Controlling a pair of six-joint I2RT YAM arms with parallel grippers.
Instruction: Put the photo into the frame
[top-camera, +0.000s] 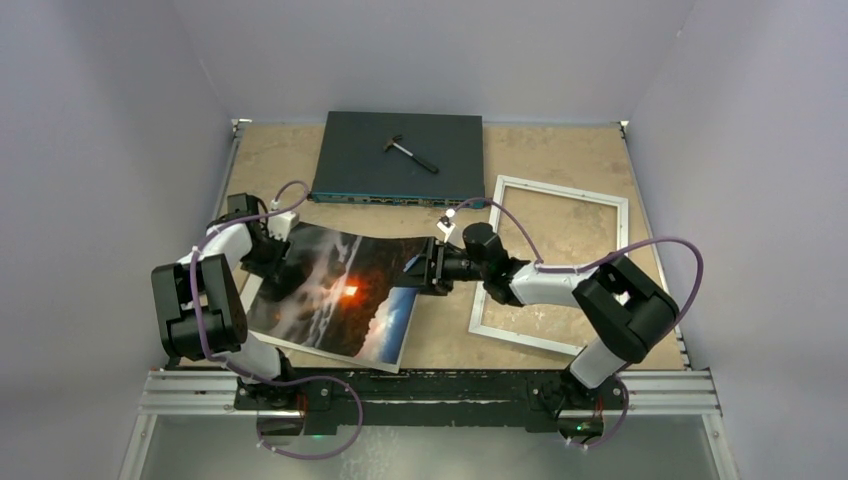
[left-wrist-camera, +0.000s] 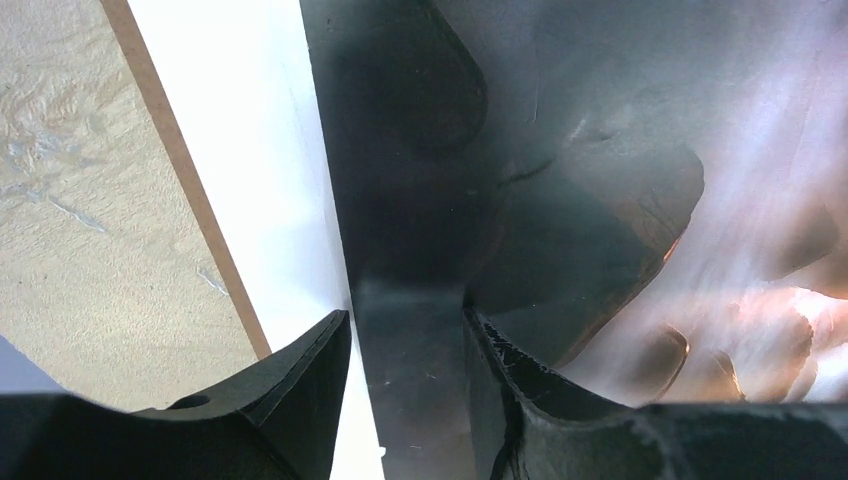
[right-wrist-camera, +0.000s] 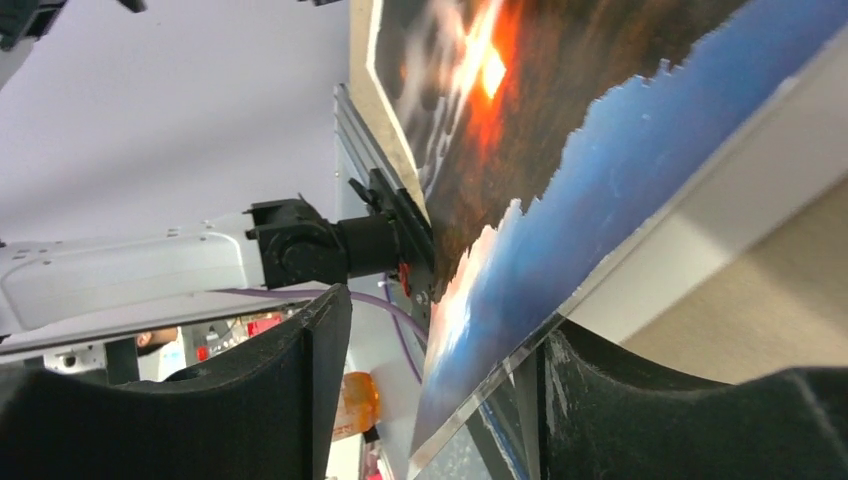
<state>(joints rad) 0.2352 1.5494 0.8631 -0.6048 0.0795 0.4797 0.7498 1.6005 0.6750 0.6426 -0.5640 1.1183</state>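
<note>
The photo, a dark cloudy landscape with an orange glow and a blue right edge, lies tilted at the table's left centre. The white frame lies flat to its right. My left gripper is at the photo's upper left edge. In the left wrist view its jaws stand apart, with the photo's dark edge running between them. My right gripper is at the photo's upper right corner. In the right wrist view it is open around the blue edge, which rests against one finger.
A white mat sheet and a brown backing board's edge show beside the photo. A dark switch box with a small hammer on it stands at the back. Grey walls enclose the table.
</note>
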